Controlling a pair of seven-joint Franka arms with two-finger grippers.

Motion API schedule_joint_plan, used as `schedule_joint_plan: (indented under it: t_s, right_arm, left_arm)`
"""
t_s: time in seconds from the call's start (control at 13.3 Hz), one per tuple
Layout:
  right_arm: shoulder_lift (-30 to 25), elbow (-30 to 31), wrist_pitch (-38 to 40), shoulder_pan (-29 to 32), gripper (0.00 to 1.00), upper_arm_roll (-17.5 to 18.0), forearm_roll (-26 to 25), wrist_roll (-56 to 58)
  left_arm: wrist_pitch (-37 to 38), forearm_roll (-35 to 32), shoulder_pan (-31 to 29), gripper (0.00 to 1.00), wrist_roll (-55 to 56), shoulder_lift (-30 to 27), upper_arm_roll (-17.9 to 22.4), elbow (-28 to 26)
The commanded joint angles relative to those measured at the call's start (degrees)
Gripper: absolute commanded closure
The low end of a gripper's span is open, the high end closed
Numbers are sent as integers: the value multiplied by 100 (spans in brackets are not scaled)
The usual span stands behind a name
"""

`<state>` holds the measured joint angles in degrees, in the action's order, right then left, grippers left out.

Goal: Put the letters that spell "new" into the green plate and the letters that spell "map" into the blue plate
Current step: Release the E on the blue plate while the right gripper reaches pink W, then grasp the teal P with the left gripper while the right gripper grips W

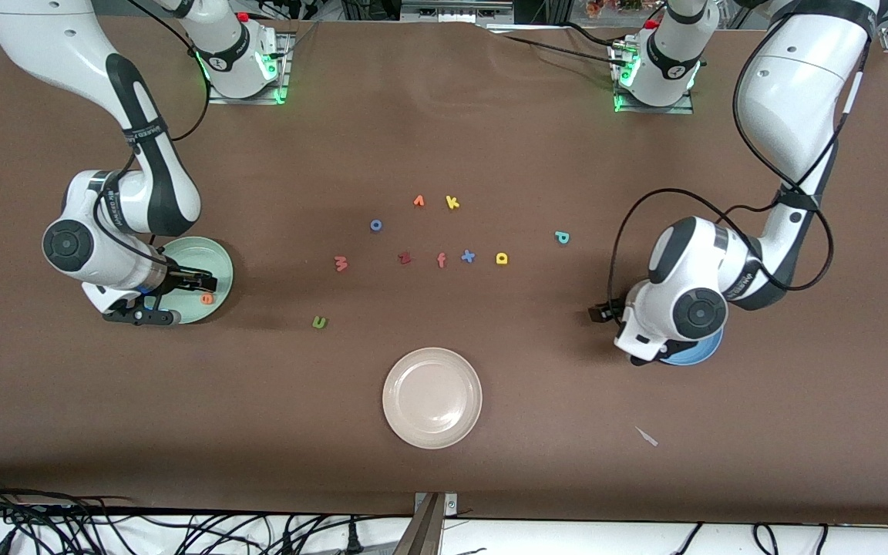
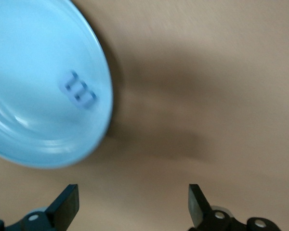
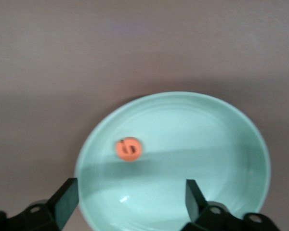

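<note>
1. Right end effector (image 3: 127, 204) hangs over the green plate (image 1: 220, 262), fingers spread, grasping nothing; the orange e (image 3: 129, 149) lies in the plate.
2. Left end effector (image 2: 132, 207) hangs beside the blue plate (image 2: 19, 144), fingers spread (empty); the blue m (image 2: 78, 90) lies inside.
3. Green n (image 1: 320, 322), salmon-red w (image 1: 341, 264), yellow a (image 1: 502, 258) and teal p (image 1: 562, 237) lie on the table (image 1: 644, 478).

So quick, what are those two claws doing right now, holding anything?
Left gripper: jaws open, holding nothing, beside the blue plate.
Right gripper: jaws open, empty, over the green plate.
</note>
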<state>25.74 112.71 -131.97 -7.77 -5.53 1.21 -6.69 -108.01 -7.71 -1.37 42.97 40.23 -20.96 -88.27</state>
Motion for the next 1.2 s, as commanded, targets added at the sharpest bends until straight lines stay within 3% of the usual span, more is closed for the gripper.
schedule_joint_plan:
  t_s: [0.0,0.15,0.45,0.6,0.75,0.98,1.13]
  right_arm:
    - [-52,-118,102,-31,0,489,63,-944]
    - [1,-136,6,-31,0,832,63,-1490]
    - [159,-127,-355,-407,0,1133,63,-2327]
    - [238,-92,-461,-680,0,1133,46,-2477]
    - [282,-13,-671,-909,0,1124,46,-2486]
    - [326,14,-803,-1164,0,1124,28,-2451]
    - [440,23,-909,-1261,0,1124,-42,-2372]
  left_arm:
    - [-349,357,-91,0,229,-768,-170,-1004]
    - [-1392,620,-92,0,499,-1331,-232,-2093]
    - [-1994,771,-74,0,1729,-1605,-364,-3036]
    - [-2817,771,-92,0,2309,-1623,-382,-3616]
    - [-3120,728,83,0,3283,-1614,-408,-3803]
    - [-3120,727,207,0,3910,-1623,-408,-3891]
    - [-3173,727,224,8,4157,-1579,-408,-3970]
